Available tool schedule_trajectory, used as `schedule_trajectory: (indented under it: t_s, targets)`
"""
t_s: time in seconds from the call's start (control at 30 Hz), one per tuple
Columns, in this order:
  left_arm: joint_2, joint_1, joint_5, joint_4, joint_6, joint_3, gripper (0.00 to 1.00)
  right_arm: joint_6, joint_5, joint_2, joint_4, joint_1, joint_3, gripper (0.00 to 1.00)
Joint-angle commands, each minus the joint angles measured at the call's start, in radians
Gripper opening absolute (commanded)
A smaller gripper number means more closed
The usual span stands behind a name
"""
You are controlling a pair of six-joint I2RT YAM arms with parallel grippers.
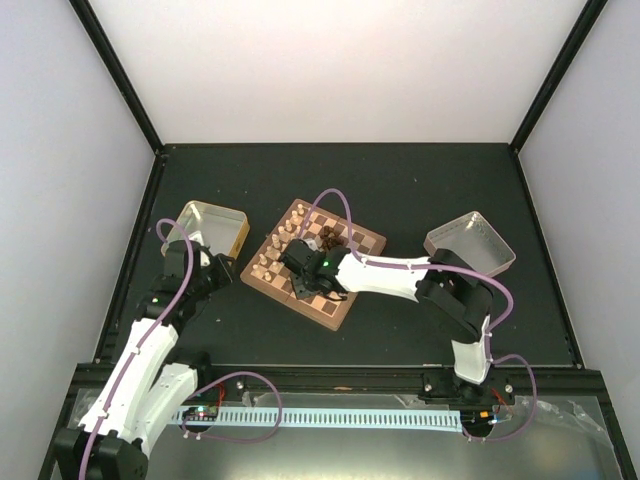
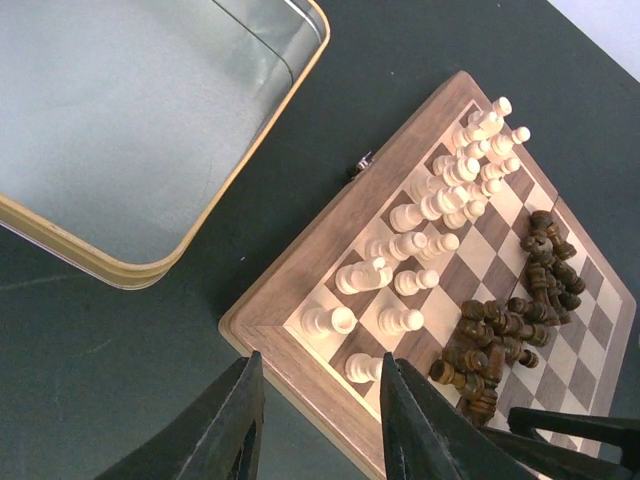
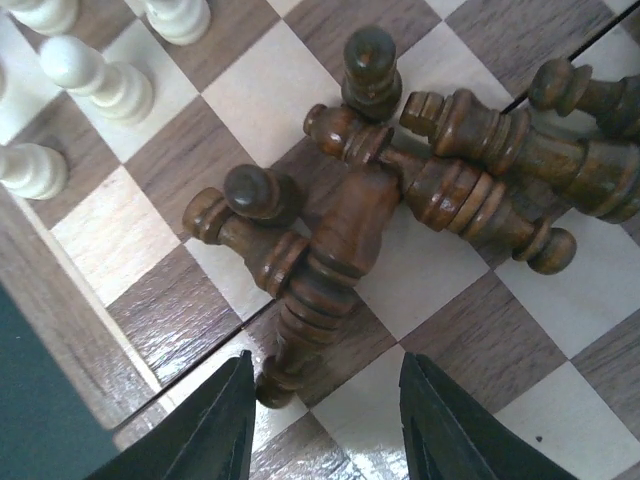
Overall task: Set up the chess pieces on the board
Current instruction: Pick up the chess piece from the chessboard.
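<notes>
Our right end effector (image 3: pixel 325 405) hangs low over the board (image 3: pixel 470 275), its two fingers apart. Between them lies the narrow, knobbed end of a fallen dark piece (image 3: pixel 330 250). That end sits close to one finger, but we cannot tell whether it touches, and nothing is clamped. Only the finger tips enter the wrist view, as the rest is cut off at the bottom edge.

Around that piece we see a tangle of dark pieces (image 3: pixel 480 160). Most lie on their sides across one another, while two appear to stand upright, seen from above. Several run out of frame at the right. A few cream pieces (image 3: pixel 100 85) stand at the upper left, cropped by the edge.

Our left end effector (image 2: pixel 320 425) is also spread open and empty, hovering above the board's near corner and the dark worktop (image 2: pixel 130 380).

From there the cream pieces form two rows along one side of the board, standing upright. The dark ones are heaped loosely on the middle squares, too small to tell apart.

In the top view the right end effector (image 1: pixel 305 275) covers part of the board, hiding the squares beneath it. A metal tray (image 1: pixel 212 222) sits just beside the board's left corner. A second tray (image 1: pixel 470 245) lies well apart on the right, and the arm hides its near edge.
</notes>
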Motion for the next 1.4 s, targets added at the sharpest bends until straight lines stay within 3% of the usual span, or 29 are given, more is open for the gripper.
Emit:
schedule_trajectory:
  t_s: [0.0, 0.43, 0.67, 1.07, 1.37]
  targets:
    - [-0.007, -0.006, 0.036, -0.012, 0.025, 0.038, 0.36, -0.004, 0.056, 0.028, -0.043, 0.009, 0.037, 0.4]
    - [-0.016, -0.007, 0.062, -0.018, 0.04, 0.054, 0.42, -0.018, 0.051, 0.047, -0.04, 0.008, 0.016, 0.26]
    - [-0.018, -0.006, 0.123, -0.005, 0.046, 0.057, 0.43, -0.029, 0.048, 0.019, 0.019, 0.007, -0.04, 0.09]
    - [0.057, -0.024, 0.487, 0.27, -0.039, -0.06, 0.48, -0.169, -0.068, -0.23, 0.371, -0.054, -0.348, 0.02]
    - [0.144, -0.096, 0.606, 0.476, -0.141, -0.093, 0.59, -0.329, -0.242, -0.344, 0.619, -0.164, -0.504, 0.01]
